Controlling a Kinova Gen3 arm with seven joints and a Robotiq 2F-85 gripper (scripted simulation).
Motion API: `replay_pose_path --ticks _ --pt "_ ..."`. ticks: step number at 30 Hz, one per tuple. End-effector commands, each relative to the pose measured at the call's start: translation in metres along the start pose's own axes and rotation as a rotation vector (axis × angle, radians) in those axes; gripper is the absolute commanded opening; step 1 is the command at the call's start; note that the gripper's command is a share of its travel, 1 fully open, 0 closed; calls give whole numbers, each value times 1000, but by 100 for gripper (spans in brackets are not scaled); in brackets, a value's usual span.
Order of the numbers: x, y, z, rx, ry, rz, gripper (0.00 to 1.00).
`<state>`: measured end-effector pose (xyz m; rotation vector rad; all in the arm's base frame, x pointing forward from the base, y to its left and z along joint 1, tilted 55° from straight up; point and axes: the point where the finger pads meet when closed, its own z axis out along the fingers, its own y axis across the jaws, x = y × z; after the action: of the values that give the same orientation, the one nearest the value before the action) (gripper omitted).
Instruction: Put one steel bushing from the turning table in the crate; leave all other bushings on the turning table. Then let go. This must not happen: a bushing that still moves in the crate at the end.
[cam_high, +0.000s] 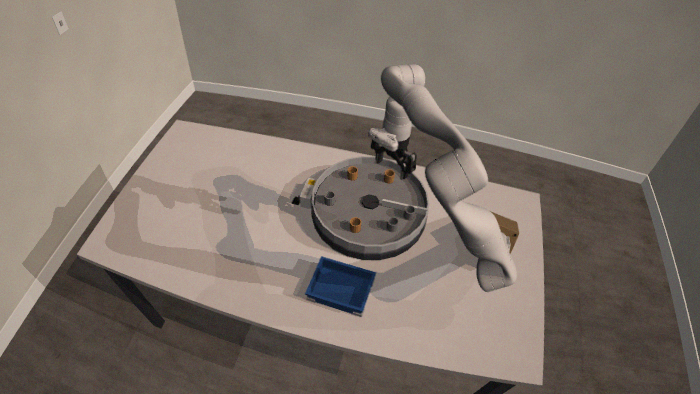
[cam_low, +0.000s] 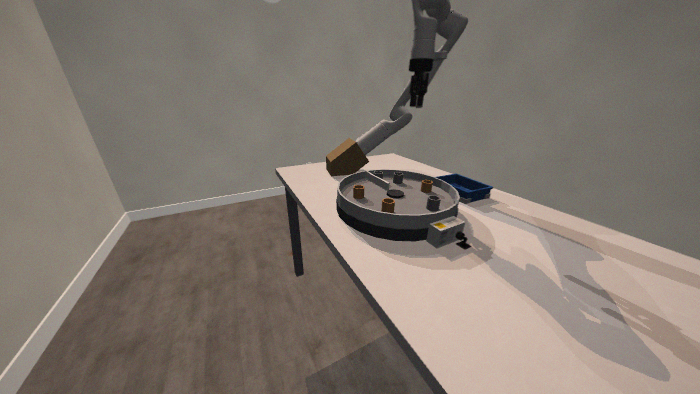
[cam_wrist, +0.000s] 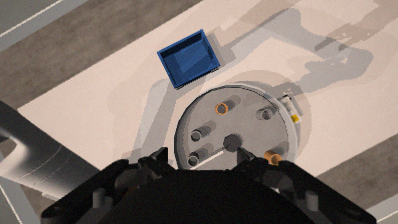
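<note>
- Claw (cam_high: 391, 168) (cam_low: 416, 105) (cam_wrist: 202, 155): open, empty, high above the table (cam_high: 225, 295) (cam_low: 450, 310) (cam_wrist: 115, 95).
- Top view, on the turntable (cam_high: 370, 182) (cam_low: 407, 204) (cam_wrist: 237, 122): steel bushings at nine (cam_high: 330, 198) (cam_low: 433, 203) (cam_wrist: 266, 114), four (cam_high: 409, 213) (cam_low: 378, 174) (cam_wrist: 193, 160) and between four and five (cam_high: 393, 225) (cam_low: 398, 178) (cam_wrist: 196, 135).
- Crate (cam_high: 341, 285) (cam_low: 465, 187) (cam_wrist: 189, 59): off toward half six, no bushing inside.

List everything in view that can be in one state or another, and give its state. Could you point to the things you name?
Gripper (cam_high: 395, 164) (cam_low: 417, 104) (cam_wrist: 202, 155): open, holding nothing, above the turning table.
Blue crate (cam_high: 341, 286) (cam_low: 466, 187) (cam_wrist: 189, 60): upright, open-topped, no bushing inside.
Three gray bushings: on the turning table.
Three orange bushings: on the turning table.
Turning table (cam_high: 370, 248) (cam_low: 395, 212) (cam_wrist: 245, 130): bearing six bushings.
</note>
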<state>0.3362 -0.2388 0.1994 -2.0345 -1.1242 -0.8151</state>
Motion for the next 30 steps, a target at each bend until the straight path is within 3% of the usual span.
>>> replay_pose_path --ticks 1,8,13,25,30 --pt "-2 -1 0 -1 5 6 100" --pt "-2 -1 0 -1 5 6 100" --pt "-49 -17 24 -2 5 6 100" --pt "-49 -17 24 -2 5 6 100" --pt "-96 -33 47 -2 5 6 100"
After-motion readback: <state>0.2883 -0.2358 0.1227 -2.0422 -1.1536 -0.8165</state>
